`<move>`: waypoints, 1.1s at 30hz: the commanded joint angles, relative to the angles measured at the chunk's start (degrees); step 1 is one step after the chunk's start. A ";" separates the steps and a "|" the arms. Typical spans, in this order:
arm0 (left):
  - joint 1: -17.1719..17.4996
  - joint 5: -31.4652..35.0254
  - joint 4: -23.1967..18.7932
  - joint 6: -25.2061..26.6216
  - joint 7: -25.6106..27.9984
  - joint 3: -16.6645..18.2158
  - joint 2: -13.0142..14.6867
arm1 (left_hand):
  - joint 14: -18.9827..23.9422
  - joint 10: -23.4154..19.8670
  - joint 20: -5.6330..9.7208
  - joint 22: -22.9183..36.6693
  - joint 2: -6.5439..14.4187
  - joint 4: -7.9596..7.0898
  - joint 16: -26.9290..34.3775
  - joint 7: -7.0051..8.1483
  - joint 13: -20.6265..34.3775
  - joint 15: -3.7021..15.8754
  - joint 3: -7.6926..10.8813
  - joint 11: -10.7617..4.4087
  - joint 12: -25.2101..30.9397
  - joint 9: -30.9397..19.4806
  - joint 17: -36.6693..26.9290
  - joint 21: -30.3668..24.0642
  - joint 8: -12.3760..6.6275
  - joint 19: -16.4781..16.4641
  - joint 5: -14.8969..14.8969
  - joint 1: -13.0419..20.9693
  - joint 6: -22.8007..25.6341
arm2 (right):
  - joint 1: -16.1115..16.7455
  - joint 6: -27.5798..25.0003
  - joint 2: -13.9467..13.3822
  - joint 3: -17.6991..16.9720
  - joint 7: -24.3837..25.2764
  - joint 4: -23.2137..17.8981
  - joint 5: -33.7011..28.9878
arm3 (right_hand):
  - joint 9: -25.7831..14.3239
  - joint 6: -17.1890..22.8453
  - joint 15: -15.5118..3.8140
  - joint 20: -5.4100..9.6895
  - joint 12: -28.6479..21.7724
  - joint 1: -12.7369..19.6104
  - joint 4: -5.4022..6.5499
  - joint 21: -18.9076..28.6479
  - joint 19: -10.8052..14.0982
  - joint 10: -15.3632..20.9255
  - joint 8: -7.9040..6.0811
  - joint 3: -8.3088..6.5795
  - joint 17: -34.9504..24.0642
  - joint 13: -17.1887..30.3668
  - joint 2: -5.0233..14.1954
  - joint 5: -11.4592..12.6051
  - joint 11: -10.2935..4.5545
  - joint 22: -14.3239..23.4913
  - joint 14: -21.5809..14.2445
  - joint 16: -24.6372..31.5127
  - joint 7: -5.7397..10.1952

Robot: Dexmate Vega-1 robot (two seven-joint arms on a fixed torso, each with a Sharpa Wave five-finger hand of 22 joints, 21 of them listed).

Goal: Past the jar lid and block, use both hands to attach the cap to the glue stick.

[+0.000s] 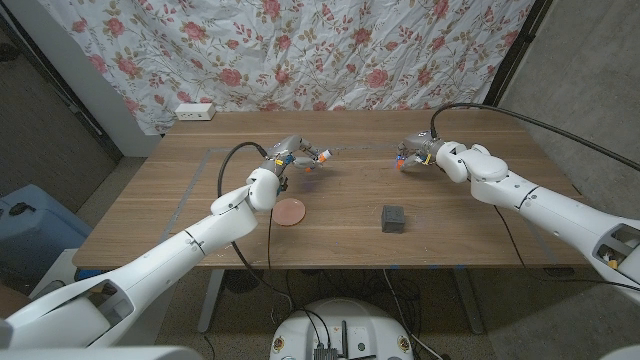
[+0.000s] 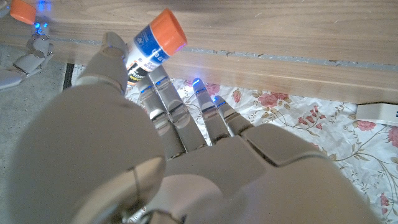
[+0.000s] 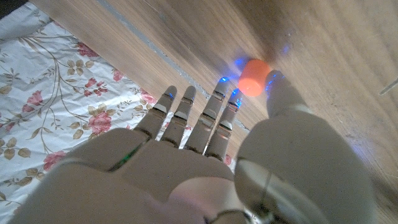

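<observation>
**Holding glue stick lifted, right hand closing on the cap on the far table**

Gripping the glue stick (image 1: 318, 157), the left hand (image 1: 287, 155) sits over the far middle of the wooden table (image 1: 340, 240), raised off the surface as far as the head view shows. Left wrist view: the glue stick (image 2: 151, 50) is pinched between the thumb and the fingers (image 2: 163, 93), white-and-blue label, orange end pointing away from the palm and out past the fingertips. The stick sticks out toward the robot's right, tilted.

The right hand (image 1: 420, 153) is over the far right-middle of the table, well apart from the left hand. Its part-open fingers are around the orange cap (image 1: 398, 156) on the table, not yet closed on it. Right wrist view: the cap (image 3: 253, 78) sits between the thumb tip and the nearest finger (image 3: 225, 115), other fingers stretched out straight beside it. Cap faces toward the left hand; a clear gap of bare table lies between cap and stick.

Nearer the robot, the round pinkish jar lid (image 1: 290, 212) lies flat on the table below the left hand. The dark block (image 1: 394, 218) sits to its right, apart from it, roughly between the two arms. Neither hand touches them.

Behind the table hangs a floral cloth (image 1: 330, 50), with a white power strip (image 1: 194, 112) at the far left edge.
</observation>
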State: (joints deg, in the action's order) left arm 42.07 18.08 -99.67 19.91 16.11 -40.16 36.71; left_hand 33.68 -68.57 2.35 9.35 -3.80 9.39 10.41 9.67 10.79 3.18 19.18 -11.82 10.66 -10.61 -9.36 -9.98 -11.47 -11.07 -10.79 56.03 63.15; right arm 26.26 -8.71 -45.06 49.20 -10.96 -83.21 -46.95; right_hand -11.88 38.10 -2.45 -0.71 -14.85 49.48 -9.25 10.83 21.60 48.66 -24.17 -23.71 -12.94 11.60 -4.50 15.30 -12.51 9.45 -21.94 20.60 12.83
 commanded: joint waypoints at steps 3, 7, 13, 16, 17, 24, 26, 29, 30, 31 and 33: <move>-0.43 0.25 0.60 -0.04 -0.19 -0.31 -0.20 | -0.44 -0.57 0.11 0.07 2.86 -0.34 0.05 -2.57 0.20 5.58 0.27 -0.85 0.27 -0.60 -0.16 -0.46 -0.32 -0.19 -0.24 -1.76 2.92 | -1.06 0.86 0.95 0.83 1.41 1.91 0.50 | -0.07 2.41 -8.08 0.12 0.30 1.18 0.16 -0.07 0.67 2.51 -0.83 0.67 -0.65 0.16 1.08 0.02 -0.07 0.12 -1.50 1.15 -0.05; -0.49 0.16 0.72 -0.20 -0.21 -0.33 -0.27 | -0.44 -0.58 0.13 0.07 2.90 -0.34 0.06 -2.45 0.20 5.52 0.27 -0.82 0.28 -0.60 -0.16 -0.47 -0.33 -0.23 -0.23 -1.81 2.95 | -1.28 0.83 1.10 1.07 1.51 2.20 0.51 | -0.04 3.51 -8.22 0.24 0.32 1.91 0.15 -0.04 0.81 4.09 -1.11 1.05 -0.96 0.23 1.52 -0.22 -0.09 0.12 -1.96 1.64 -0.03; -0.59 0.07 1.05 -0.54 -0.24 -0.48 -0.44 | -0.43 -0.58 0.15 0.07 2.95 -0.33 0.06 -2.47 0.20 5.47 0.26 -0.82 0.28 -0.61 -0.16 -0.50 -0.32 -0.32 -0.23 -1.87 2.92 | -1.38 0.78 1.12 1.27 1.79 2.51 0.59 | -0.08 6.08 -7.98 0.29 0.59 2.51 0.27 -0.05 0.89 5.95 -1.93 1.93 -1.33 0.33 1.76 -0.57 -0.10 0.12 -2.71 2.35 -0.03; -0.66 0.07 1.14 -0.47 -0.24 -0.51 -0.56 | -0.42 -0.57 0.17 0.07 2.98 -0.34 0.07 -2.54 0.20 5.43 0.26 -0.82 0.27 -0.61 -0.17 -0.50 -0.32 -0.33 -0.22 -1.90 2.94 | -1.30 0.67 1.12 1.19 2.23 2.65 0.78 | -0.12 7.52 -7.99 0.38 0.77 2.84 0.33 -0.01 1.15 7.05 -2.39 2.53 -1.63 0.40 1.91 -0.71 -0.10 0.11 -3.38 2.95 -0.04; -0.69 0.15 1.10 -0.15 -0.18 -0.52 -0.66 | -0.42 -0.56 0.18 0.07 3.00 -0.34 0.07 -2.53 0.20 5.41 0.26 -0.81 0.27 -0.61 -0.16 -0.50 -0.31 -0.34 -0.22 -1.91 2.90 | -1.28 0.51 1.13 1.19 2.27 2.64 0.79 | -0.13 7.68 -8.03 0.38 0.77 2.92 0.33 0.00 1.19 7.22 -2.44 2.58 -1.66 0.41 1.96 -0.72 -0.10 0.11 -3.43 3.01 -0.04; -1.13 0.12 1.61 -1.13 -0.48 -0.67 -0.58 | -0.43 -0.58 0.17 0.07 3.08 -0.36 0.07 -2.53 0.21 5.39 0.25 -0.80 0.28 -0.61 -0.17 -0.50 -0.31 -0.35 -0.21 -2.01 2.90 | -1.14 0.51 1.18 1.19 3.40 2.79 0.94 | -0.18 10.06 -8.21 0.20 0.74 4.49 0.16 0.02 1.52 9.77 -3.18 3.22 -2.14 0.62 2.60 -0.85 -0.12 0.11 -4.77 4.18 -0.02; -1.20 0.31 1.53 -0.75 -0.49 -0.74 -0.67 | -0.44 -0.61 0.18 0.07 3.11 -0.36 0.07 -2.66 0.21 5.37 0.25 -0.81 0.30 -0.62 -0.16 -0.49 -0.28 -0.34 -0.21 -2.03 2.83 | -1.03 0.56 1.14 1.14 3.88 2.76 1.01 | -0.19 10.50 -8.24 0.21 0.79 4.70 0.18 0.07 1.73 10.12 -3.32 3.35 -2.26 0.63 2.75 -0.87 -0.13 0.11 -5.13 4.46 -0.02; -1.27 0.25 1.66 -0.97 -0.53 -0.73 -0.70 | -0.44 -0.61 0.18 0.07 3.13 -0.37 0.07 -2.56 0.22 5.36 0.25 -0.81 0.30 -0.62 -0.16 -0.49 -0.29 -0.36 -0.21 -2.05 2.87 | -0.93 0.49 1.13 1.09 4.14 2.68 1.17 | -0.20 11.35 -8.26 0.42 0.60 5.22 0.20 0.11 2.03 11.41 -3.58 3.70 -2.43 0.83 2.98 -0.96 -0.15 0.12 -5.70 4.96 -0.02; -1.32 0.24 1.78 -1.37 -0.57 -0.77 -0.61 | -0.44 -0.62 0.17 0.07 3.15 -0.36 0.06 -2.64 0.22 5.36 0.26 -0.82 0.30 -0.62 -0.16 -0.50 -0.28 -0.39 -0.21 -2.06 2.83 | -0.90 0.52 1.14 1.04 4.22 2.67 1.30 | -0.20 11.45 -8.31 0.45 0.62 5.31 0.18 0.12 2.08 11.50 -3.60 3.73 -2.44 0.82 3.00 -0.97 -0.15 0.12 -5.73 5.00 -0.02; -1.29 0.27 1.71 -1.00 -0.53 -0.74 -0.72 | -0.44 -0.62 0.19 0.07 3.16 -0.36 0.06 -2.62 0.22 5.36 0.26 -0.82 0.30 -0.62 -0.16 -0.51 -0.28 -0.41 -0.21 -2.06 2.84 | -0.90 0.59 1.09 1.02 4.30 2.63 1.34 | -0.20 11.53 -8.32 0.48 0.63 5.36 0.18 0.13 2.13 11.57 -3.63 3.76 -2.44 0.82 3.01 -0.98 -0.15 0.11 -5.75 5.02 -0.02; -1.31 0.19 1.74 -1.07 -0.63 -0.73 -0.73 | -0.44 -0.62 0.19 0.07 3.16 -0.36 0.07 -2.63 0.22 5.34 0.26 -0.82 0.30 -0.62 -0.16 -0.50 -0.29 -0.40 -0.21 -2.07 2.86 | -0.84 0.76 0.97 0.91 4.65 2.52 1.47 | -0.20 11.79 -8.47 0.58 0.61 5.66 0.13 0.16 2.29 11.90 -3.70 3.75 -2.49 0.85 3.19 -0.96 -0.17 0.11 -6.03 5.19 -0.03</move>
State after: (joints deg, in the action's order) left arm 41.06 18.25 -98.24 19.12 15.72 -40.78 36.16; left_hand 33.68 -68.57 2.35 9.35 -3.80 9.34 10.42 9.31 10.80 3.18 19.23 -11.81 10.65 -10.63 -9.36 -9.98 -11.47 -11.07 -10.57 56.03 63.39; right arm 25.06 -8.09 -43.99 50.35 -7.71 -80.64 -46.03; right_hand -11.85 49.03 -2.68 -0.31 -14.17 54.09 -9.01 10.83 23.24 59.67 -27.51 -20.16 -15.30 12.15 -1.55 14.39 -12.69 9.45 -27.07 25.26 12.92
